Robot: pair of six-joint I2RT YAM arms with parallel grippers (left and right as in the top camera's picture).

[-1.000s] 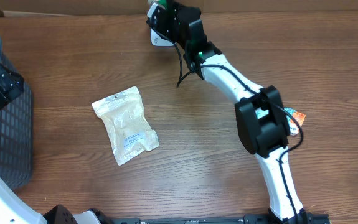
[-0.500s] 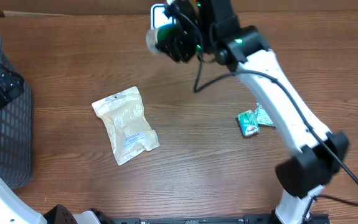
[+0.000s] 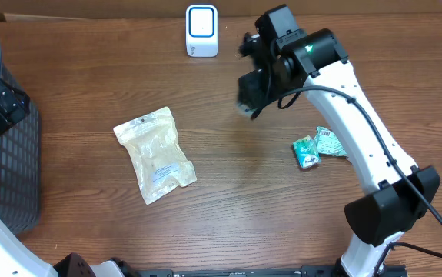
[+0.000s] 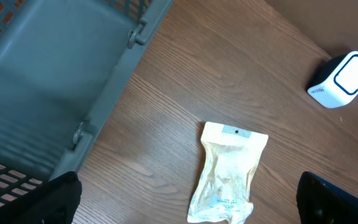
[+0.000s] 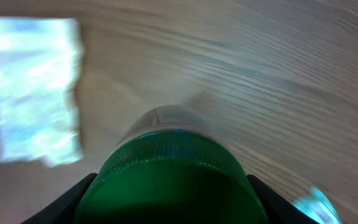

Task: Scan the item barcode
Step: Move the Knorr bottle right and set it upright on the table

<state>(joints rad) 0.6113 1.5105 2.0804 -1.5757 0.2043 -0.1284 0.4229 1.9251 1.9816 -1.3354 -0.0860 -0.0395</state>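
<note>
Right wrist view: the right gripper (image 5: 169, 196) clamps a green-lidded container (image 5: 169, 165) squarely between its jaws.

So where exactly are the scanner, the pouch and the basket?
scanner (image 3: 201, 29): overhead view, on its top face.
pouch (image 3: 156, 155): overhead view, on the middle of the clear bag.
basket (image 3: 9, 161): overhead view, on its grey mesh side wall.

Bright, even overhead light on the brown wooden worktop (image 3: 228, 208); shadows faint. Overhead, the right tool (image 3: 247, 97) at 1 o'clock is motion-smeared. Its wrist view streaks in the background only: green-lidded round container (image 5: 172, 180) sharp at 6 o'clock, pale plastic pouch (image 5: 32, 93) washed out at 9 o'clock.
</note>
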